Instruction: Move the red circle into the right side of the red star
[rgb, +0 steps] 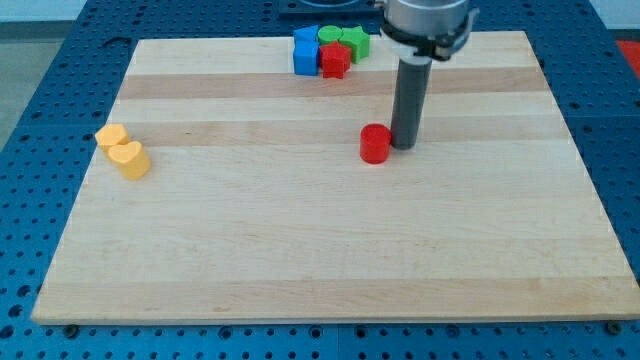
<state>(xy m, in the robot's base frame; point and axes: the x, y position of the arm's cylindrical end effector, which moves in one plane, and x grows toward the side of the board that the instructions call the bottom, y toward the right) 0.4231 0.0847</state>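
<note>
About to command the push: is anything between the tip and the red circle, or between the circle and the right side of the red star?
Nothing visible. My tip sits just right of the red circle. Bare board lies between the circle and the red star; the green star crowds the star's upper right.

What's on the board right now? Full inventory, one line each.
red circle: 1, red, board centre-right, just left of my tip
red star: 1, red, top-centre cluster, front middle
blue blocks: 2 as far as I can tell, blue, left side of the cluster, shapes unclear
green blocks: 2, green, back of the cluster; right one looks like a star
yellow blocks: 2, yellow, left edge, touching; front one heart-shaped
wooden board: 1, light wood, on blue perforated table
my tip: 1, dark rod, at the red circle's right side, touching or nearly
</note>
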